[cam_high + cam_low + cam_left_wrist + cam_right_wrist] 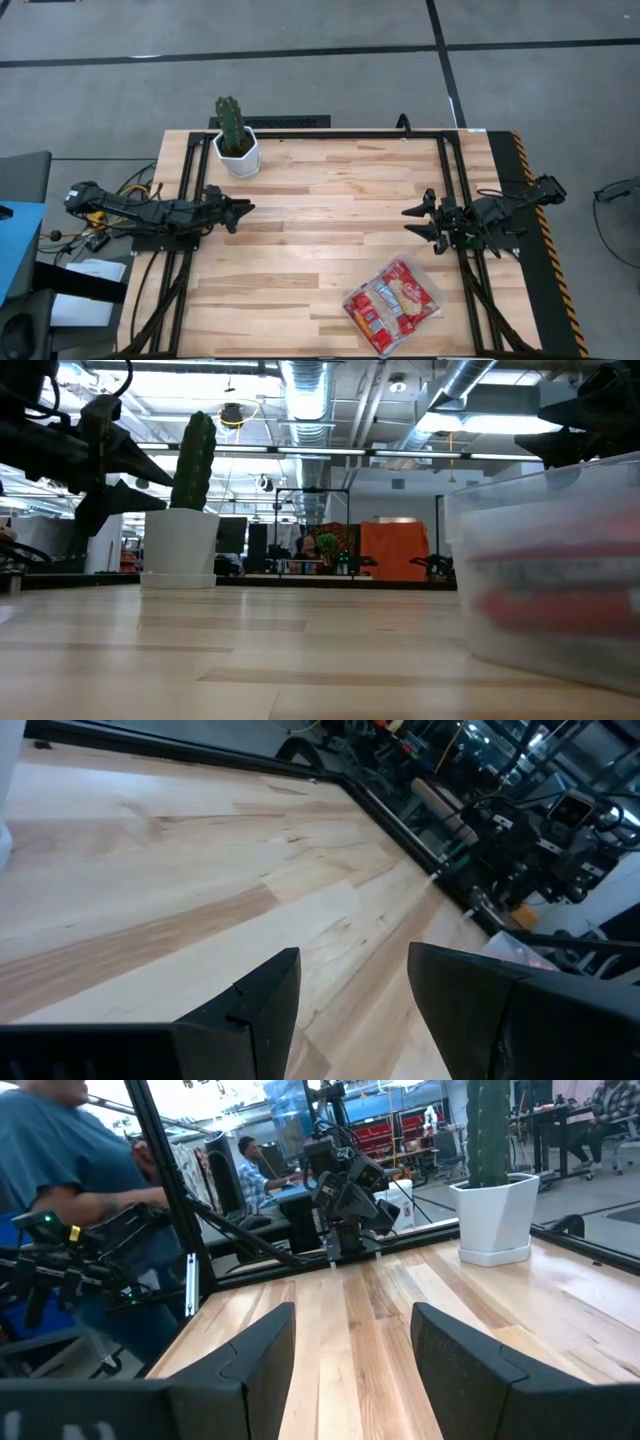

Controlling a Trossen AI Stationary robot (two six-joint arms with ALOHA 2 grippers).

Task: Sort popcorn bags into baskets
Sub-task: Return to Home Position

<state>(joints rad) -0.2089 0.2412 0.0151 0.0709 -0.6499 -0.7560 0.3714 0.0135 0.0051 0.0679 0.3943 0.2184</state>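
Observation:
A clear plastic tray [392, 308] lies near the table's front right and holds several red popcorn bags [398, 296]; its wall shows close up in the low view [545, 590]. My left gripper [246, 210] is open and empty over the table's left side. My right gripper [415, 221] is open and empty over the right side, on the far side of the tray. No bags lie loose on the table.
A cactus in a white pot [235, 141] stands at the far left of the table. A dark frame [330, 133] runs along the table's edges. Bare wood [320, 230] lies between the two grippers. A person in blue [60, 1140] is beyond the table's left.

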